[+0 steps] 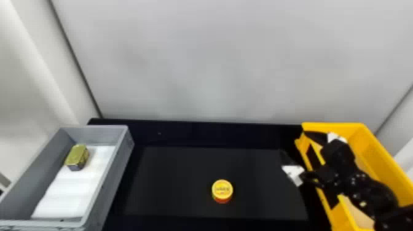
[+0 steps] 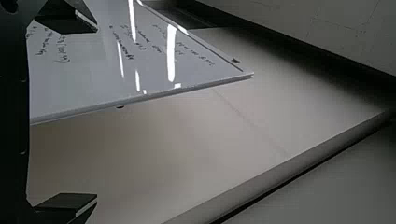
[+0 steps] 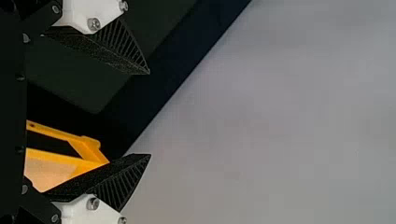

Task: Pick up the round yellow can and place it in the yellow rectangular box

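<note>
My right gripper (image 1: pixel 296 146) is at the right in the head view, over the left rim of the yellow rectangular box (image 1: pixel 381 156), its two fingers spread. The round yellow can (image 1: pixel 222 189), with a red lower edge, stands upright on the dark mat, to the left of that gripper and apart from it. In the right wrist view, the right gripper (image 3: pixel 150 114) is open with nothing between its fingers, and part of the yellow box (image 3: pixel 88 150) lies behind them. My left gripper (image 2: pixel 97 114) stands open and bare in the left wrist view, away from the can.
A grey bin (image 1: pixel 119 172) at the left holds a gold-topped tin (image 1: pixel 77 155) on white padding (image 1: pixel 73 190). A pale wall (image 1: pixel 215 61) rises behind the black table (image 1: pixel 215 133). In the left wrist view, a whiteboard (image 2: pixel 154 60) lies beyond the left fingers.
</note>
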Robot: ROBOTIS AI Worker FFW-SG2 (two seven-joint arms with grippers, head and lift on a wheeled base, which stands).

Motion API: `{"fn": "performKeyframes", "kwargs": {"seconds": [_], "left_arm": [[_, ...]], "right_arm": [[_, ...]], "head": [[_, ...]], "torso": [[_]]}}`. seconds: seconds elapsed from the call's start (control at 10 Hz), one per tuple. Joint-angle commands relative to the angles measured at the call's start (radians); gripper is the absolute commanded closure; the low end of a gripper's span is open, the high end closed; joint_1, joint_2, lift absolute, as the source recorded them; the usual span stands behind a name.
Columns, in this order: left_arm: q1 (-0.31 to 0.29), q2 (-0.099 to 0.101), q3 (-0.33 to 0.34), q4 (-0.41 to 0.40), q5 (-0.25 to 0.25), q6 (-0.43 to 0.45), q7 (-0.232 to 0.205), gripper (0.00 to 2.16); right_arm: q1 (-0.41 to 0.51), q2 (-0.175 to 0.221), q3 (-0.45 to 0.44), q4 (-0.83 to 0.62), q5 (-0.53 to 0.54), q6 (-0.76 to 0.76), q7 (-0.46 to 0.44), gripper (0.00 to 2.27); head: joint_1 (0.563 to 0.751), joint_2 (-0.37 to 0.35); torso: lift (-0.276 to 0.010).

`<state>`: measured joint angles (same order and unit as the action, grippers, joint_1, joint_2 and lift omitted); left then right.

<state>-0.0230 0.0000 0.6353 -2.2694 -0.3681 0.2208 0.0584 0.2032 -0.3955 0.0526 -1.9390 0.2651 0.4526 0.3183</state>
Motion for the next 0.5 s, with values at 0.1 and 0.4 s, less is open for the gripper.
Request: {"fn": "performKeyframes", "kwargs": {"seconds": [0.1,0.4], "left_arm": [[0.000,-0.003,0.002,0.005,0.000,-0.003,-0.002,0.02],[-0.008,-0.003,0.002,0.014,-0.006,-0.006,-0.009,0.02]], "right_arm": [[0.002,0.003,0.041,0.044,0.031,0.028,0.002,0.19],[-0.008,0.000,0.079,0.075,0.043,0.046,0.010,0.19]], "head": [[0.686,0.014],[0.686,0.014]], "torso": [[-0.055],[-0.055]]}}
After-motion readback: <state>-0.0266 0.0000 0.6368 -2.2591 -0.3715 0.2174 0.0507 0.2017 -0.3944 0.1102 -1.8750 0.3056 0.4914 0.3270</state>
